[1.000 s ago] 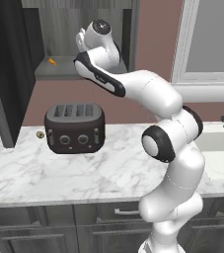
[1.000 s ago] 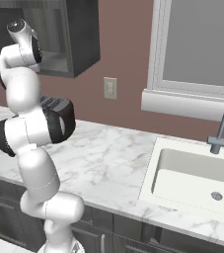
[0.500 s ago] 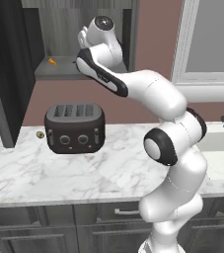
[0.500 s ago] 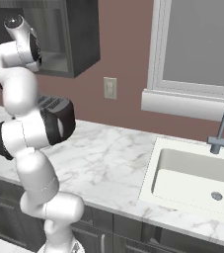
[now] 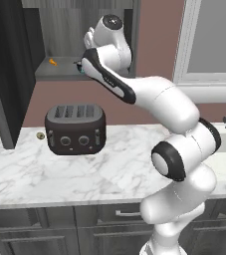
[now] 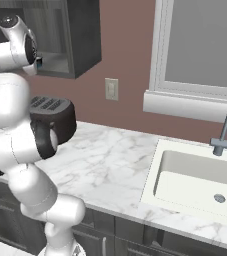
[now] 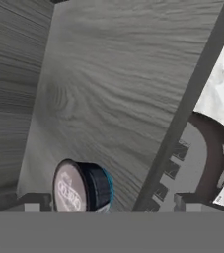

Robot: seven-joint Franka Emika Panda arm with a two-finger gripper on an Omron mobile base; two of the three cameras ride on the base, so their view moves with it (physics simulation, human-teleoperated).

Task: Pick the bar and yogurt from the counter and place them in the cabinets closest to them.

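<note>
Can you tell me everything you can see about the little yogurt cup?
The yogurt is a small round cup with a dark blue-black body, a hint of teal along one edge, and a brownish lid with faint lettering. In the hand view it sits on the grey streaked shelf inside the cabinet, between the gripper's two finger tips, which stand wide apart without touching it. From the left base view only a sliver of it peeks out beside the robot's hand, above the toaster.

Arm raised high, wrist bent forward.
The claw (image 7: 108, 202) is held with its fingertips (image 7: 32, 201) spread wide apart, nothing being pinched between them.
</note>
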